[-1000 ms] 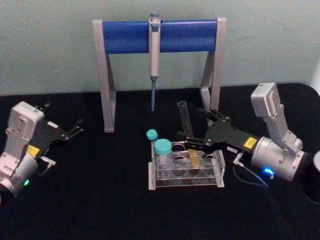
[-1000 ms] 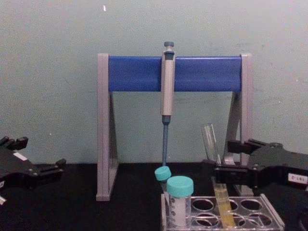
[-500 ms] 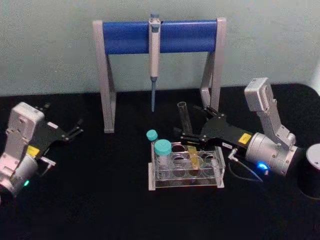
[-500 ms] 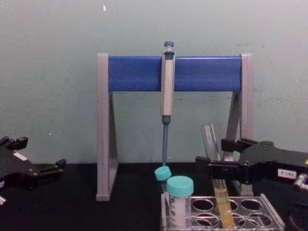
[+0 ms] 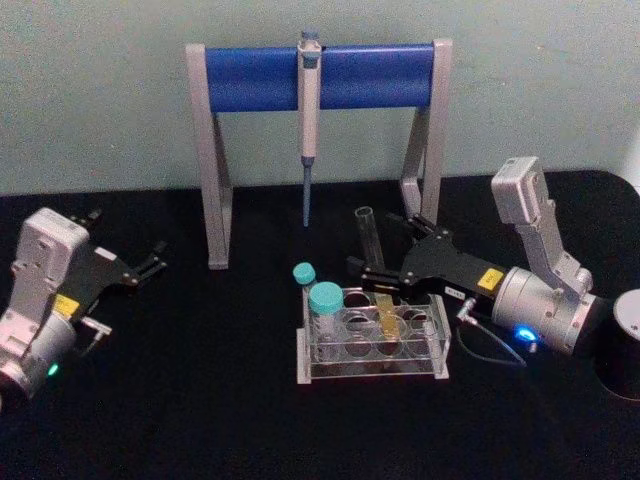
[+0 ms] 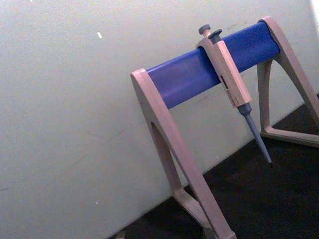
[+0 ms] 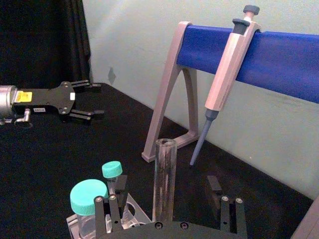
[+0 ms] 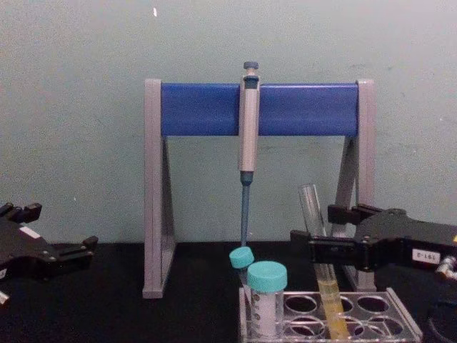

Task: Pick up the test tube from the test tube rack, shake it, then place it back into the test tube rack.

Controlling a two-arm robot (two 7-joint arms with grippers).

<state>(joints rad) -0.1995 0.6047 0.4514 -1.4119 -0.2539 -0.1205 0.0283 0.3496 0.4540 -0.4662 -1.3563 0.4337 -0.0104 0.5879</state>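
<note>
Two fingers of the right gripper (image 5: 372, 243) stand apart astride the test tube (image 5: 366, 232), not clamping it, with the pipette stand (image 5: 425, 150) leg close behind. The test tube leans in the test tube rack (image 5: 420, 365), yellow liquid (image 5: 386, 318) low, beside two teal-capped tubes (image 5: 324, 297). The left gripper (image 5: 125, 240), fingers spread, rests well apart over bare table (image 5: 220, 400).

Tube (image 5: 366, 225) stands in the rack (image 5: 372, 371), capped tubes (image 5: 324, 297) at its 9 o'clock end; stand (image 5: 250, 78) at 12, right gripper (image 5: 371, 242) at 3.

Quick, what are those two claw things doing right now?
Left tool: open, holding nothing, parked at the left.
Right tool: open, straddling the long clear glass test tube with yellow liquid, not gripping it.
</note>
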